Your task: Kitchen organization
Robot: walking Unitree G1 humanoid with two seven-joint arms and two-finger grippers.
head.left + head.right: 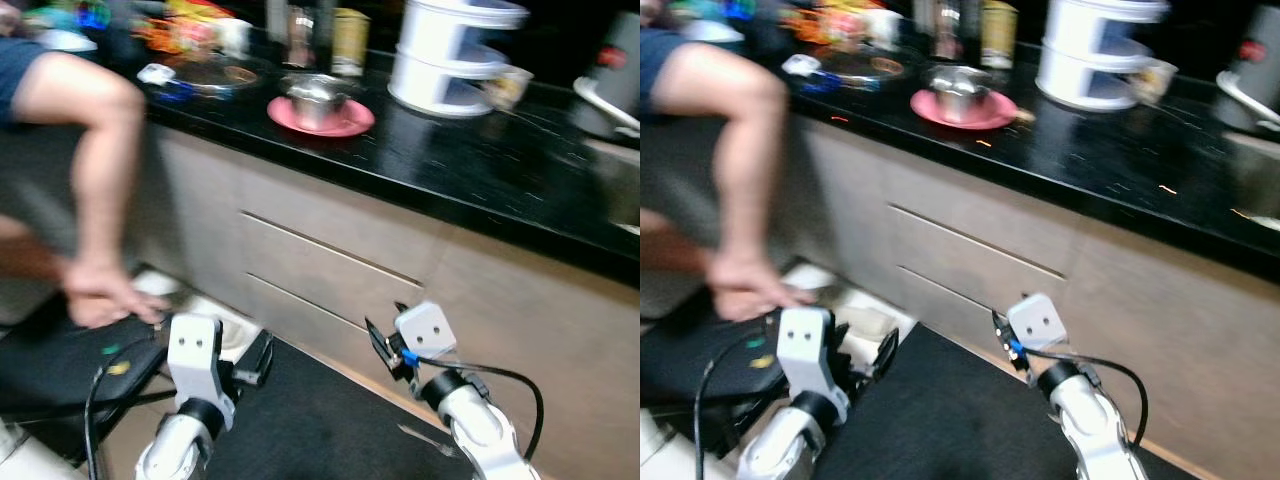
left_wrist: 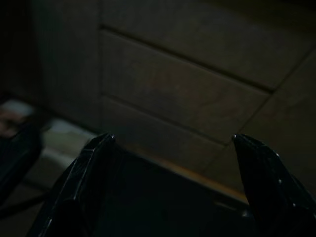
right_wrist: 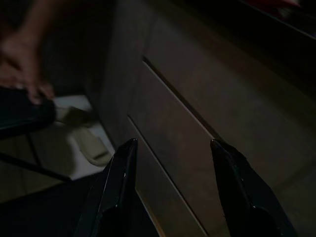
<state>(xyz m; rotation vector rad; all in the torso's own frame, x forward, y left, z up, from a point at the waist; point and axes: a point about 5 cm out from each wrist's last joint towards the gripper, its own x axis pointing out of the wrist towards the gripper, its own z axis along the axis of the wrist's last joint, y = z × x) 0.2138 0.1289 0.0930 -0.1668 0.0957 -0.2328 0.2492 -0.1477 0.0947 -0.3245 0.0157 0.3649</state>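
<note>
A black countertop [image 1: 480, 170] carries a pink plate [image 1: 352, 125] with a steel bowl [image 1: 316, 98] on it, a white stacked container [image 1: 450, 55], jars [image 1: 350, 40] and colourful clutter at the far left. Both my arms are held low in front of the beige drawers [image 1: 330, 260] under the counter. My left gripper [image 1: 255, 360] is open, its fingers [image 2: 84, 177] spread wide with nothing between them. My right gripper [image 1: 385, 345] is also open and empty, pointing at the drawer fronts [image 3: 182, 128].
At the left, a person's bare limb reaches down to the seat of a black stool. A black mat [image 1: 300, 420] lies before the cabinets. A sink [image 1: 620, 190] is set into the counter at the right.
</note>
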